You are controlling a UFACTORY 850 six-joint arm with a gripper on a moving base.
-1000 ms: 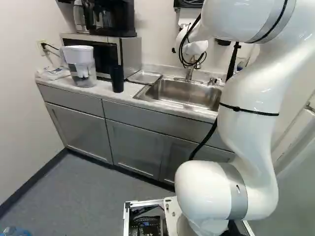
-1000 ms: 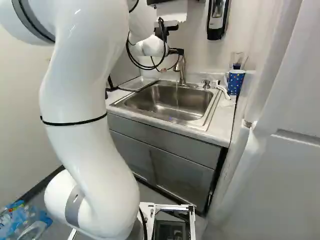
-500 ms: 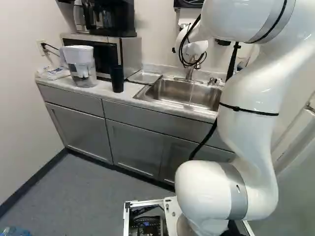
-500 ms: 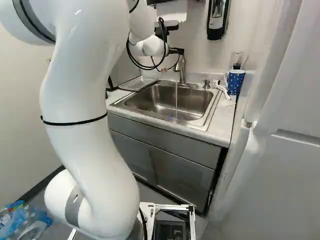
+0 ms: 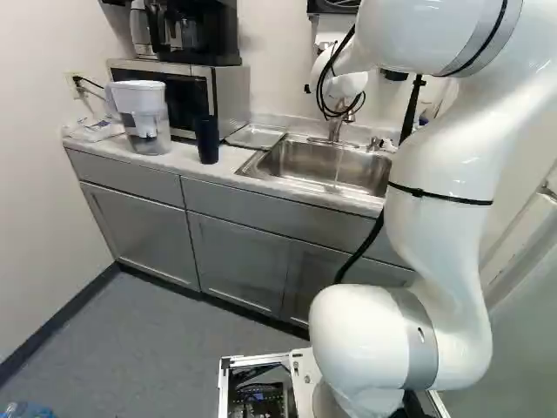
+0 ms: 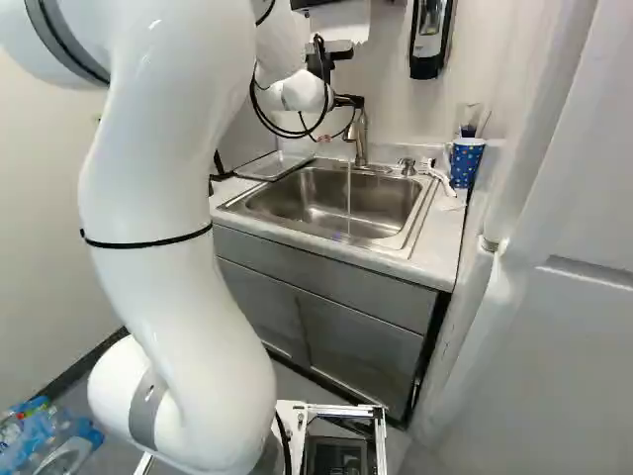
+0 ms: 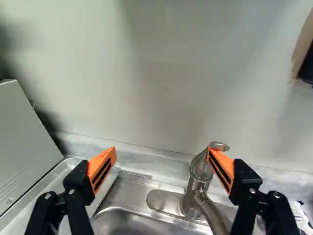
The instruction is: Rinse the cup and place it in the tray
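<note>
1. Two orange-padded fingers (image 7: pixel 101 169) of my pincer (image 6: pixel 350 101) stand wide apart, at the back of the steel sink (image 6: pixel 331 193), up by the faucet.
2. Wrist view: through the span of the pincer (image 7: pixel 161 157) I see bare wall (image 7: pixel 161 98) ahead, with the backsplash (image 7: pixel 146 150) low along it.
3. One finger of the pincer overlaps the top of the steel faucet (image 7: pixel 199 178); contact or a small gap, I cannot tell.
4. Below the pincer a thin water stream (image 6: pixel 348 198) falls from the faucet into the basin.
5. Cup: two candidates, and I cannot tell which one the task means. A dark tumbler (image 5: pixel 207 139) stands upright on the countertop (image 5: pixel 178 161), on the microwave side of the pincer. A blue dotted cup (image 6: pixel 465 161) stands upright on the opposite side, beyond the faucet.
6. Metal tray (image 5: pixel 255 136): lies just beside the sink, on the microwave side of the pincer and lower than it.
7. Farther out on that side of the pincer: microwave (image 5: pixel 231 100), coffee maker (image 5: pixel 209 35) on top of it, and water filter pitcher (image 5: pixel 148 131) in front.
8. Between pincer and dotted cup, lower down, I log a white-handled brush (image 6: pixel 442 179) on the counter.
</note>
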